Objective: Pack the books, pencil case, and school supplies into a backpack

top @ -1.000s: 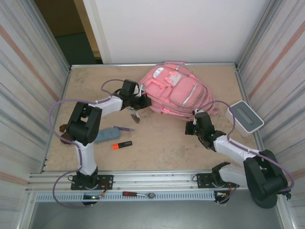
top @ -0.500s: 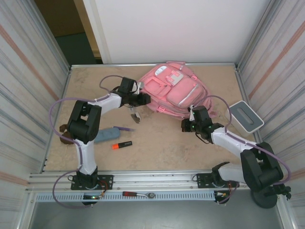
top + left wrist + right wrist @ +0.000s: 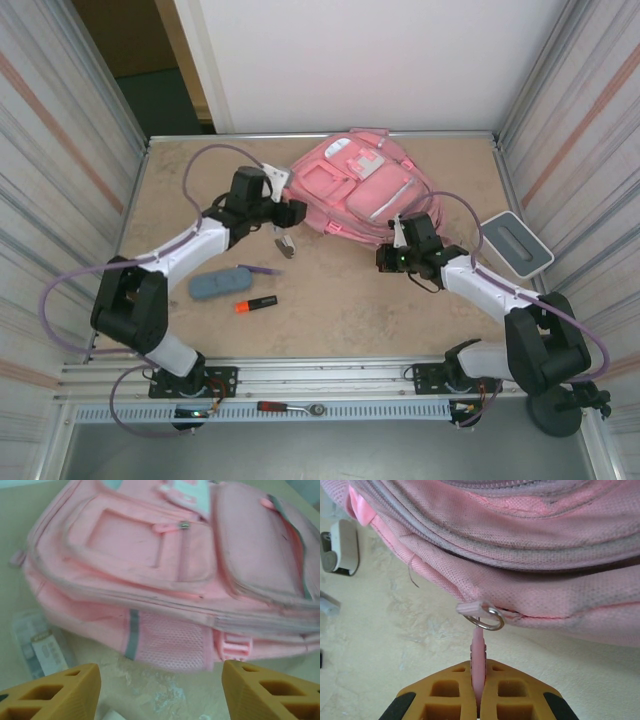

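Note:
The pink backpack (image 3: 360, 195) lies flat at the back of the table. My left gripper (image 3: 290, 213) stands open just off its left side, yellow fingers (image 3: 55, 690) wide apart in front of the mesh side pocket (image 3: 167, 640), nothing between them. My right gripper (image 3: 478, 672) is shut on a pink zipper pull (image 3: 478, 645) hanging from a metal ring at the backpack's (image 3: 520, 530) lower seam. The blue-grey pencil case (image 3: 213, 283), orange-and-black marker (image 3: 256, 303) and purple pen (image 3: 265, 270) lie on the table, front left. The books are out of view.
A grey-white box (image 3: 515, 243) sits at the right wall. A small white piece (image 3: 284, 245) lies below the left gripper, and a clear packet (image 3: 37, 645) lies against the backpack's left side. Corrugated walls close in the left and right sides.
My left gripper has opened and drawn back a little from the backpack, its arm swinging out to the left. The right gripper, still shut on the pull, has shifted up-left.

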Action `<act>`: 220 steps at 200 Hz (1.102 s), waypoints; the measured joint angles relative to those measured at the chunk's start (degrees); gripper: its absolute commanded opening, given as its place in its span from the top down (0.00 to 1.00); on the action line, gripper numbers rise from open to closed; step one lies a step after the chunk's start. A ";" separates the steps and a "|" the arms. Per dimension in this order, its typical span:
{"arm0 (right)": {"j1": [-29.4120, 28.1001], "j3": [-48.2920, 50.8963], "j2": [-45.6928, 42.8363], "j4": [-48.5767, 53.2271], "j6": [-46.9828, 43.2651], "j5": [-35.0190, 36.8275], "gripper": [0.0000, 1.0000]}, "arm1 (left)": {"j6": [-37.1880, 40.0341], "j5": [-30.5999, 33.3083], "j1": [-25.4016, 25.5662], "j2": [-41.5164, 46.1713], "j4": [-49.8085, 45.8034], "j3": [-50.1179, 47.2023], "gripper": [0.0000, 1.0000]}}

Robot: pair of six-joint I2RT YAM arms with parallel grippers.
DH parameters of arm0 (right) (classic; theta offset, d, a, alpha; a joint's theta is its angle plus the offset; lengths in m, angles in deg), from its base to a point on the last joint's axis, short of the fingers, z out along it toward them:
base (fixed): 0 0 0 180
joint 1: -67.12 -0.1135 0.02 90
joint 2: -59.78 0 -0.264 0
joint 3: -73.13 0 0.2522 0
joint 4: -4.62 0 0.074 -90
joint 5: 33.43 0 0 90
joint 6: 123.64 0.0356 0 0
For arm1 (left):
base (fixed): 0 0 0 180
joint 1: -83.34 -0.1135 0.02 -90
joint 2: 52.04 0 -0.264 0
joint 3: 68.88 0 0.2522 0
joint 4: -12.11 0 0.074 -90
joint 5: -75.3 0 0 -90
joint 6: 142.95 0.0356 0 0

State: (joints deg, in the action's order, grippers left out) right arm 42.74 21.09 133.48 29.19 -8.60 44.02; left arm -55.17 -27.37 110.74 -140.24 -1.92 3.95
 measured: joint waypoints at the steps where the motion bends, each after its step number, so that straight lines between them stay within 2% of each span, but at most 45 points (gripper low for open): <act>1: 0.02 -0.09 0.00 0.04 0.00 -0.11 1.00 | 0.57 0.26 0.35 0.22 0.39 -0.33 0.38; 38: 0.52 -1.38 0.17 1.49 -0.02 -2.71 1.00 | 19.32 2.78 10.12 1.14 7.96 -5.84 0.40; 68: 1.40 -2.05 0.15 2.47 -0.02 -4.70 1.00 | 35.23 5.07 16.68 -2.84 12.66 -6.58 0.40; 95: 2.10 -2.29 0.15 2.60 0.00 -6.47 1.00 | 44.09 7.67 19.15 -9.05 15.28 -5.79 0.41; 123: 2.34 -2.34 0.15 2.60 -0.02 -8.39 1.00 | 49.35 10.56 19.63 -14.29 17.64 -3.50 0.46; 144: 2.43 -2.34 0.04 2.60 0.00 -9.46 1.00 | 52.02 12.68 19.69 -17.09 19.56 -1.07 0.55; 180: 3.15 -2.34 -0.35 2.62 0.00 -9.99 1.00 | 54.97 15.87 20.00 -19.87 23.45 0.33 0.79; 205: 3.15 -2.34 -1.27 3.41 -0.11 -7.54 1.00 | 55.80 16.26 20.06 -20.02 24.15 0.33 1.00; 220: 3.08 -2.34 -2.14 4.33 -0.22 -4.85 1.00 | 55.91 15.76 20.22 -20.02 24.22 0.33 1.00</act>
State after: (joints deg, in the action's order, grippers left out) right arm 45.82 18.75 131.33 33.52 -8.82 39.16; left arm 0.74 -11.61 130.96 -160.26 22.30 4.27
